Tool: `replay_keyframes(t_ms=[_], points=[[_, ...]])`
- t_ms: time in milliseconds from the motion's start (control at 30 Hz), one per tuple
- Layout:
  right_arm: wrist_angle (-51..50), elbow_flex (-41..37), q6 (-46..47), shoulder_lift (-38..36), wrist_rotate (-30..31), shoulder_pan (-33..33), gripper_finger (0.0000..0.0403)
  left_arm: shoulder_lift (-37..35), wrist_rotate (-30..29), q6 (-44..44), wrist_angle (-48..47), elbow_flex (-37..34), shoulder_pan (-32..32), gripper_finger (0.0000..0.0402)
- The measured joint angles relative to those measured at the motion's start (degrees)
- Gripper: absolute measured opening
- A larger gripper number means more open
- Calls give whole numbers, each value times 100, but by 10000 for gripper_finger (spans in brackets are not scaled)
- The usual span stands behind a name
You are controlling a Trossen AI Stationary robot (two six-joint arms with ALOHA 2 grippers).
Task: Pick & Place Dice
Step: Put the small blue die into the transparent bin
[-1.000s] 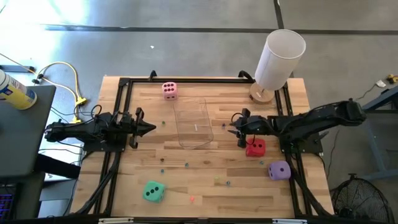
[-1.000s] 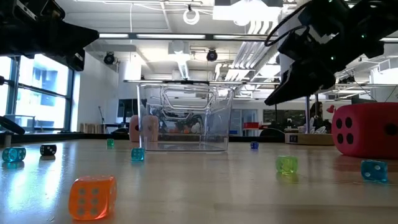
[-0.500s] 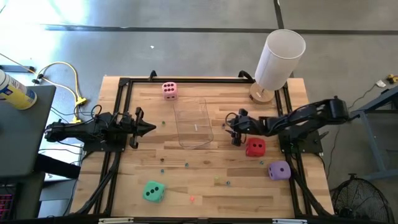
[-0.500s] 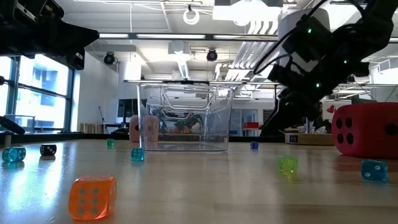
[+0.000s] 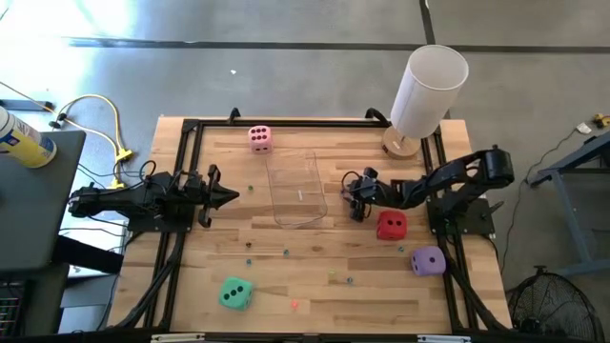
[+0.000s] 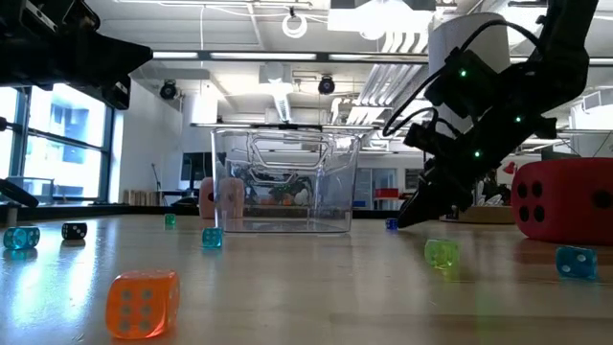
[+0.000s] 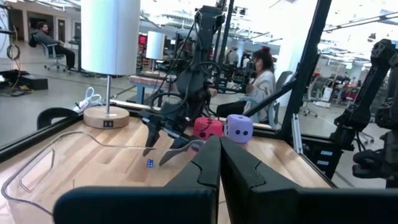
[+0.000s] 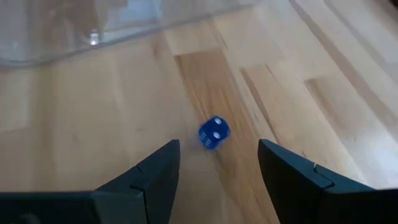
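here, clear bin [image 5: 297, 189] holds nothing, right claw [image 5: 355, 199] spread beside it, left claw [image 5: 229, 196] pressed together

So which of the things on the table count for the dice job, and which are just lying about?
Job:
- pink die
- red die
- purple die
- teal-green die
- right gripper, open, down over a small blue die
- left gripper, shut, waiting at the left

Lying about:
- clear container
- white lamp
- small orange die
- other small dice
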Motion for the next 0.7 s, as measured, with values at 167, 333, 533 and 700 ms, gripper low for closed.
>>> replay_keyframes(t_ms=[167,333,533,700], points=[[94,4,-3,88,-92,-77,208,0,9,23,-2,0,-2,0],[246,1,-74,102,-331,-219,208,0,7,18,-2,0,-2,0],[234,1,16,102,-469,-386,208,0,5,-284,-2,0,-2,0],[345,1,-15,102,-649,-383,208,0,-12,-68,-2,0,-2,0]])
